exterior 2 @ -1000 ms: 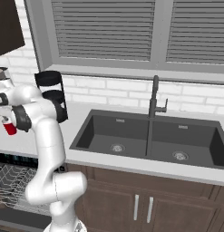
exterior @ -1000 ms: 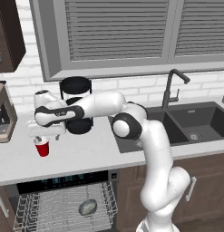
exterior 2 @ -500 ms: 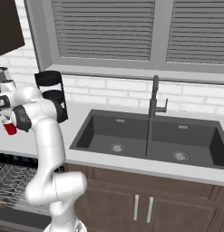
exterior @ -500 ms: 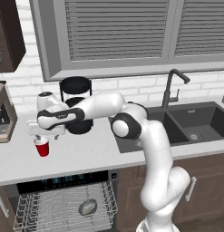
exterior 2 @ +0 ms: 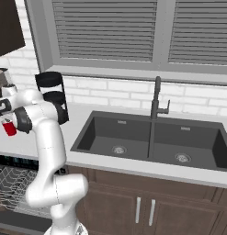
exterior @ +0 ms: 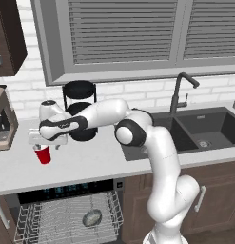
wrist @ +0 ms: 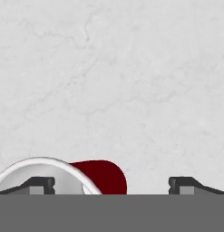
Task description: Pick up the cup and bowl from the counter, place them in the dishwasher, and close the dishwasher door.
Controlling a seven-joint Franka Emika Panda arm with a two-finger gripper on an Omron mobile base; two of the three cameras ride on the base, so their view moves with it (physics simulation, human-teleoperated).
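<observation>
Over at the left end of the counter (exterior: 90,162), the white arm reaches sideways and its gripper (exterior: 42,143) hangs just above the cup (exterior: 43,155) — a small red one with a white rim, tilting on the pale worktop. From the hand view the jaws are spread wide, one dark fingertip (wrist: 38,185) over the cup's white mouth and the other off to the side over bare counter; nothing is held. Behind the arm stands a black tiered rack (exterior: 79,97) against the brick wall, and a coffee machine (exterior: 4,124) sits at the far left. Below the counter the dishwasher (exterior: 66,217) is open, its wire rack pulled out — the grey bowl (exterior: 92,218) already lies in it. To the right is the dark double sink (exterior 2: 151,140) with its tall tap (exterior 2: 157,98).
</observation>
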